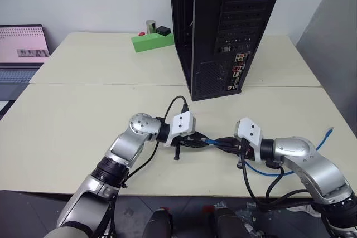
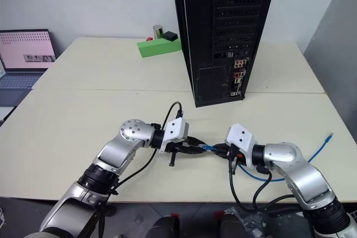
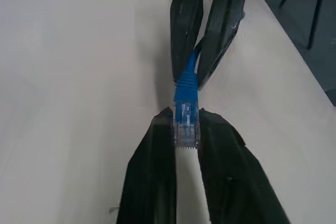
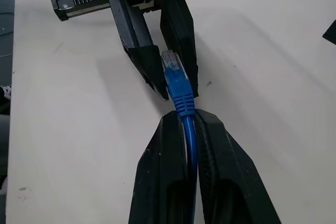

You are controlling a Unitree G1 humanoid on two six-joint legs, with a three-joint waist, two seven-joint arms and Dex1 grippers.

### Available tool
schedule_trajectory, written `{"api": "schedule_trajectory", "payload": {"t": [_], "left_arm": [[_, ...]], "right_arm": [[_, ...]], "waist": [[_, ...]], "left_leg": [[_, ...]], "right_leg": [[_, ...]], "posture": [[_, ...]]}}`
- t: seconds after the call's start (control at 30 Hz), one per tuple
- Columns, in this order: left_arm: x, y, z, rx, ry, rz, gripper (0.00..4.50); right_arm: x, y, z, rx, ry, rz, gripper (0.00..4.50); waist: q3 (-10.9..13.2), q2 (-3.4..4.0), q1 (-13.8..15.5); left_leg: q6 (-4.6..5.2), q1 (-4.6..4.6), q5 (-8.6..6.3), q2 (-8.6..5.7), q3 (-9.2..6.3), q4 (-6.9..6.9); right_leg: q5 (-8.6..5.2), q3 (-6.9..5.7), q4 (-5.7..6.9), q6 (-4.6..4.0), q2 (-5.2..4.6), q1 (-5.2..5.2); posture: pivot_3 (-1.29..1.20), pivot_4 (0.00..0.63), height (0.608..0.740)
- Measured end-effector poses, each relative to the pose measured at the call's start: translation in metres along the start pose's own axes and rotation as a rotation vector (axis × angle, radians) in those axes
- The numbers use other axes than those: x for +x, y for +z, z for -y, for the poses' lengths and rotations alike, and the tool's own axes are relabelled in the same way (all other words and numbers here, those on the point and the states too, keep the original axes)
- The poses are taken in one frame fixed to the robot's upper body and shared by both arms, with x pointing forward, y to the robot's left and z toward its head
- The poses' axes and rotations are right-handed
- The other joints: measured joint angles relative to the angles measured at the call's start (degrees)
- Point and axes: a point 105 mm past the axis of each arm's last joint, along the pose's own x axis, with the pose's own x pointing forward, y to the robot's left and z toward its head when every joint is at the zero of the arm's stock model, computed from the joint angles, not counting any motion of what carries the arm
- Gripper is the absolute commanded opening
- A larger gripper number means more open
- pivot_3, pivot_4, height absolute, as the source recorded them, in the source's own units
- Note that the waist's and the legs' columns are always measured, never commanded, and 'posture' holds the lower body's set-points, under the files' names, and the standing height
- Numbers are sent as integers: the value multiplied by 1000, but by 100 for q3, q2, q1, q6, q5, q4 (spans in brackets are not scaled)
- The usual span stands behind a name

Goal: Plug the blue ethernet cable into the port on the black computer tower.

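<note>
Over the cream table – both grippers (left, right) pinch the blue ethernet cable.

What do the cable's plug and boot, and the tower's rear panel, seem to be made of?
Plug: clear hard plastic, probably; metal contacts show through it. Boot: blue, matte, ribbed, likely soft rubbery plastic. Black computer tower rear: black painted sheet metal, apparently, with slotted covers and a perforated grille.

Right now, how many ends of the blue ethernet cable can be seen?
2. One plug of the blue ethernet cable sits between the left end effector and right end effector; the other end lies loose near the table's right edge.
</note>
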Motion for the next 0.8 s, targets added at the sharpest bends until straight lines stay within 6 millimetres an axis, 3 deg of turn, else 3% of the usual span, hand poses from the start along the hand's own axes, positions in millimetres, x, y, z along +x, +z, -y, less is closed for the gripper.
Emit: {"api": "schedule_trajectory", "payload": {"t": [0.03, 0.1, 0.3, 0.47, 0.53, 0.67, 0.8], "left_arm": [[0, 0, 0, 2, 1, 0, 310], [0, 0, 0, 10, 3, 1, 310], [-1, -2, -3, 50, 28, -7, 310], [2, -8, -5, 195, 86, 17, 310], [3, -10, -6, 274, 115, 27, 310], [1, -11, -6, 552, 202, 48, 310], [-2, -9, -3, 721, 259, 84, 310]], "right_arm": [[0, 0, 0, -2, 0, 0, 0], [0, 1, 1, -6, 0, -1, 701], [-6, 4, 2, -39, 33, -13, 1865], [-28, 8, 20, 36, -4, 6, 3113], [-32, 10, 20, 103, -3, 47, 3309], [-29, 13, 14, 261, 28, 138, 4247], [-22, 16, 7, 335, 53, 180, 4261]], "waist": [[0, 0, 0], [0, 0, 0], [0, 0, 2], [0, 0, 9], [0, 0, 8], [0, 0, 6], [0, 0, 12]], "left_leg": [[0, 0, 0, 0, 0, 0], [0, 0, 0, 0, 0, 0], [0, -1, 0, -1, 0, 1], [0, -1, 0, 0, -1, 2], [0, 0, 0, 1, -1, 2], [0, 0, 0, 1, 0, 2], [0, -1, 0, 0, -1, 2]], "right_leg": [[0, 0, 0, 0, 0, 0], [0, 0, 0, 0, 0, 0], [0, 0, 0, 0, -1, 0], [0, -1, -1, -1, -1, 1], [1, -1, -1, -1, -1, 1], [1, 2, 0, -1, -1, 1], [1, 0, 0, -1, -2, 2]], "posture": [[0, 150, 740], [0, 150, 740], [0, 150, 740], [0, 150, 740], [0, 150, 740], [0, 150, 740], [0, 150, 740]]}}
